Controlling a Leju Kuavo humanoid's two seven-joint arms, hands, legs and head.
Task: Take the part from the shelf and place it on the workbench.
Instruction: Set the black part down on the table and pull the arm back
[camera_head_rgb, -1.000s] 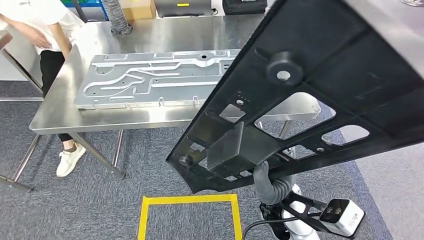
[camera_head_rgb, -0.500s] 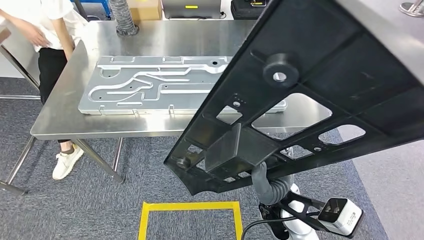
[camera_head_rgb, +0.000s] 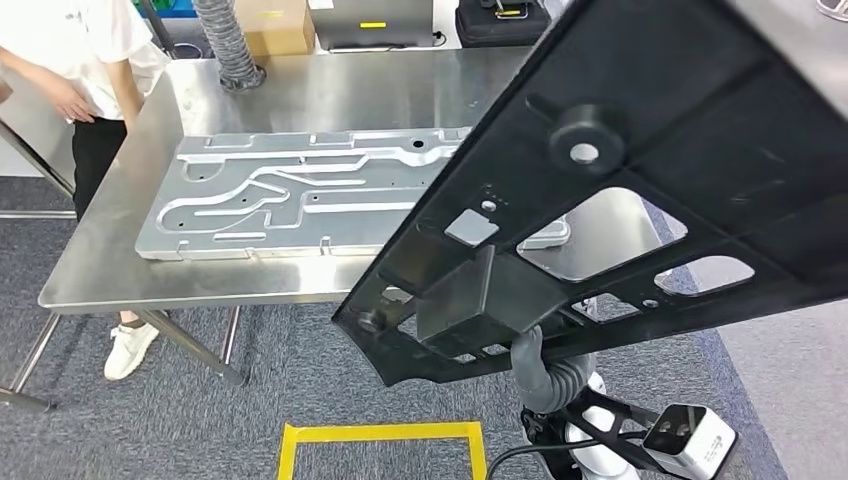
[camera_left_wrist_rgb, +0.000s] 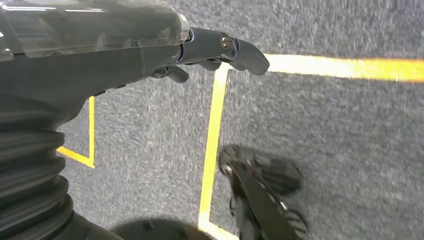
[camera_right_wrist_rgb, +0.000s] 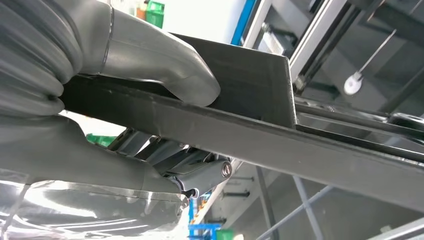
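workbench (camera_head_rgb: 120, 270) below, part (camera_head_rgb: 640, 190) slanting rightward

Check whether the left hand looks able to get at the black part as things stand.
Probably not yet: the left hand hangs empty over the grey floor with yellow tape, while the right hand holds the black part up high.

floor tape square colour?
Yellow. The tape marks a square outline on grey carpet, clearest in the head view.
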